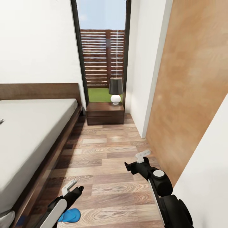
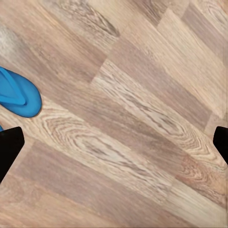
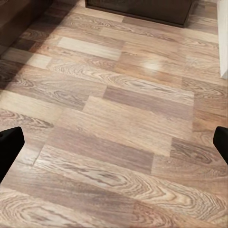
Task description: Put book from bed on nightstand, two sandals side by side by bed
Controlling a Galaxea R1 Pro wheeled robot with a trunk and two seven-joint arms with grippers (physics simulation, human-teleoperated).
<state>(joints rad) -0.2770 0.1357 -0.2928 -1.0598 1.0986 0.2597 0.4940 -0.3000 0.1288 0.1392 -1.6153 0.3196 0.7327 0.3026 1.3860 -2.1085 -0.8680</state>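
Observation:
The bed (image 1: 31, 133) with its pale mattress runs along the left in the head view. A dark brown nightstand (image 1: 105, 114) stands past its head end, under the window. One blue sandal (image 1: 71, 216) lies on the plank floor beside the bed frame, just under my left arm. In the left wrist view that sandal (image 2: 19, 95) sits off to one side of the open fingers (image 2: 8, 147). My left gripper (image 1: 74, 187) hangs open and empty above the floor. My right gripper (image 1: 136, 161) is open and empty over bare planks. A small pale thing at the mattress's left edge is cut off; the book cannot be made out.
A lamp (image 1: 116, 90) with a dark shade stands on the nightstand. A tall wood panel (image 1: 186, 95) and white walls close in the right side, leaving a narrow floor aisle (image 1: 107, 148). The right wrist view catches the nightstand's base (image 3: 142, 9) and the bed frame (image 3: 19, 14).

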